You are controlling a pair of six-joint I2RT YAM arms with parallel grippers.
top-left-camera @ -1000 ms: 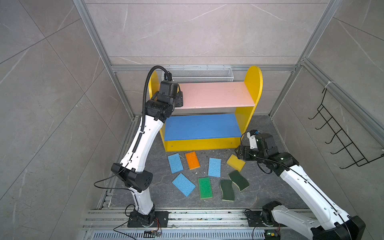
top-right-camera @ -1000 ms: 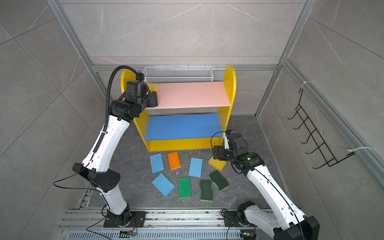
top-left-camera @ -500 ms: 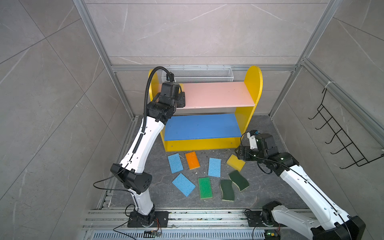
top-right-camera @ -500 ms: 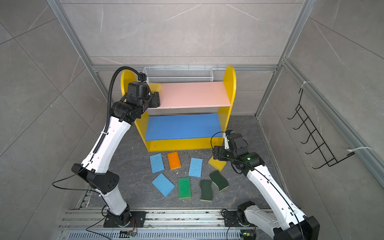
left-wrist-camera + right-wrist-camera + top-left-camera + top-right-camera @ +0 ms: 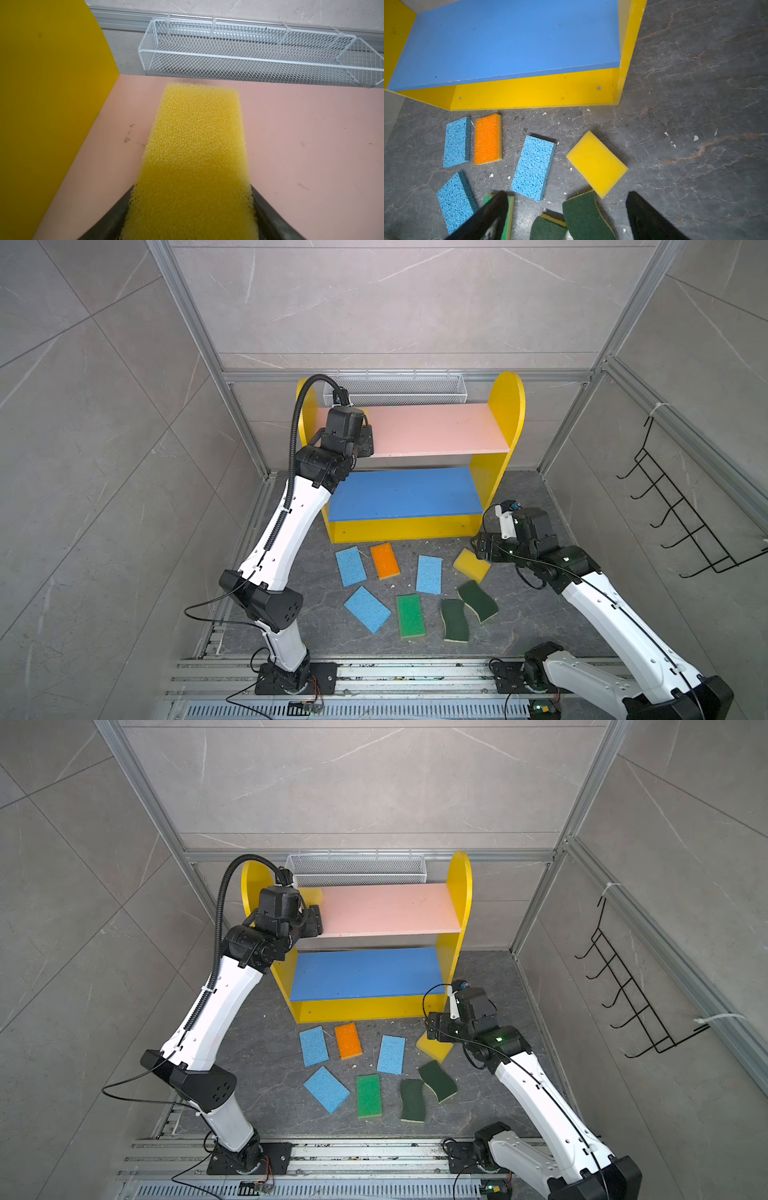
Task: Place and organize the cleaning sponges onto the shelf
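Observation:
My left gripper (image 5: 191, 207) is shut on a thick yellow sponge (image 5: 197, 149), holding it over the left end of the shelf's pink upper board (image 5: 436, 429), next to the yellow side panel (image 5: 41, 104). I cannot tell whether the sponge touches the board. My right gripper (image 5: 566, 195) hangs open and empty over the floor, near a second yellow sponge (image 5: 597, 164). In front of the shelf (image 5: 505, 406) lie three light blue sponges (image 5: 350, 566) (image 5: 429, 574) (image 5: 367, 609), an orange one (image 5: 385, 560), a bright green one (image 5: 409, 616) and two dark-green scourers (image 5: 454, 620) (image 5: 478, 600).
A white wire mesh basket (image 5: 399, 389) hangs on the back wall just behind the shelf top. A black wire hook rack (image 5: 673, 510) is on the right wall. The shelf's blue middle board (image 5: 407, 493) is bare. Aluminium posts frame the cell, and a rail runs along the front.
My left gripper has carried the yellow sponge a little to the right, further over the pink board. The right arm and the floor sponges have not moved.

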